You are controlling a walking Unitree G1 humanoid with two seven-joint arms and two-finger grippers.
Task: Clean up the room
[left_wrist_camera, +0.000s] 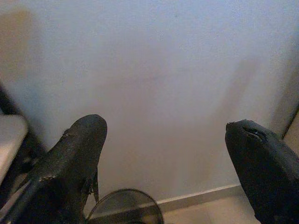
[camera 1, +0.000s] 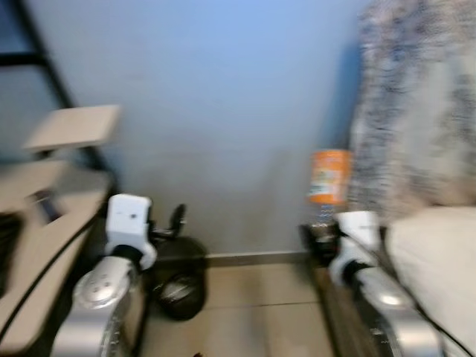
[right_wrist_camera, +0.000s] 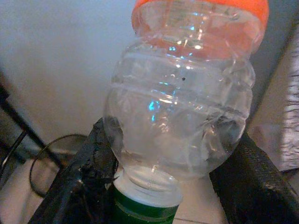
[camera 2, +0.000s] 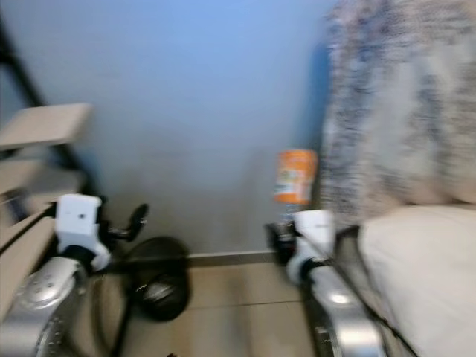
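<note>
Facing a plain pale blue wall (camera 1: 223,111) at close range, the left eye view is blurred. Beige floor tiles (camera 1: 253,305) run up to a light skirting strip at the wall's foot. On the left stands a black-framed rack with pale wooden shelves (camera 1: 74,126). On the right hangs a grey-and-white patterned curtain (camera 1: 416,97), with a cream cushion (camera 1: 439,260) below it. A round black object (camera 1: 178,294) lies on the tiles by the wall, just beside the left arm. The left gripper (camera 1: 172,223) hangs low near the rack. The right gripper (camera 1: 321,232) holds a clear crumpled plastic bottle with an orange label (camera 1: 329,178), upside down, in front of the wall beside the curtain's edge.

The right eye view gives the same corner, equally blurred, with the bottle's orange band against the wall.

In the left wrist view, the two black fingers (left_wrist_camera: 74,163) stand wide apart with nothing between them, pointing at the bare wall; the skirting and the edge of the round black object lie below.

In the right wrist view, the black fingers (right_wrist_camera: 93,158) pinch the bottle's clear shoulder on both sides, its green cap (right_wrist_camera: 147,205) nearest the camera and the orange label farthest. The thin rim of the round black object shows on the floor beyond.
</note>
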